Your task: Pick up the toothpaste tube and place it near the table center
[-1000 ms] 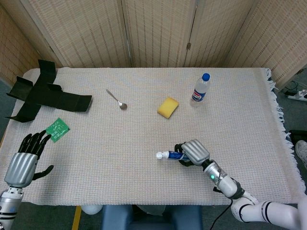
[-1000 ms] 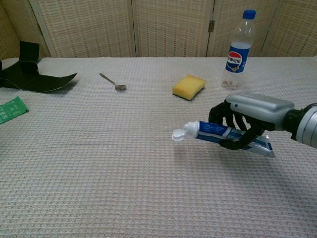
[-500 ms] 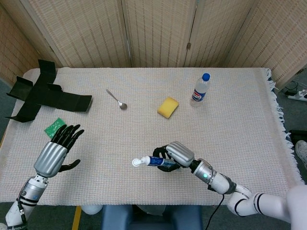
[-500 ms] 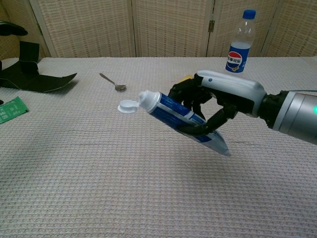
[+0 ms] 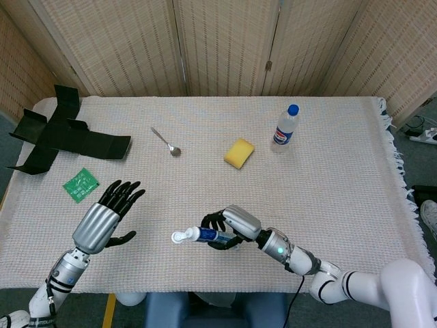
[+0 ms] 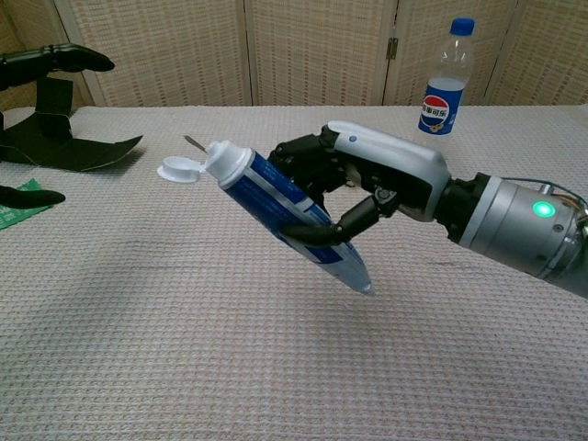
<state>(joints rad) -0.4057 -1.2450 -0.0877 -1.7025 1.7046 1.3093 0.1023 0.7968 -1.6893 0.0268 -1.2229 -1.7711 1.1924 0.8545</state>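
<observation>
My right hand (image 5: 229, 227) (image 6: 354, 179) grips a blue and white toothpaste tube (image 5: 199, 235) (image 6: 285, 207) and holds it above the cloth, near the table's front middle. The tube's white flip cap (image 6: 177, 169) hangs open and points left, while its crimped end tilts down to the right. My left hand (image 5: 106, 219) hovers open at the front left, fingers spread, holding nothing. In the chest view only the dark fingertips (image 6: 64, 57) of that hand show at the left edge.
A yellow sponge (image 5: 239, 152) (image 6: 326, 142), a spoon (image 5: 166, 142) and a Pepsi water bottle (image 5: 286, 126) (image 6: 444, 78) lie further back. A flat black box (image 5: 58, 134) and a green packet (image 5: 80, 184) sit at the left. White woven cloth (image 5: 328, 191) covers the table.
My right hand has carried the tube leftward and higher, toward the front middle. My left hand has moved right, in from the table's left edge.
</observation>
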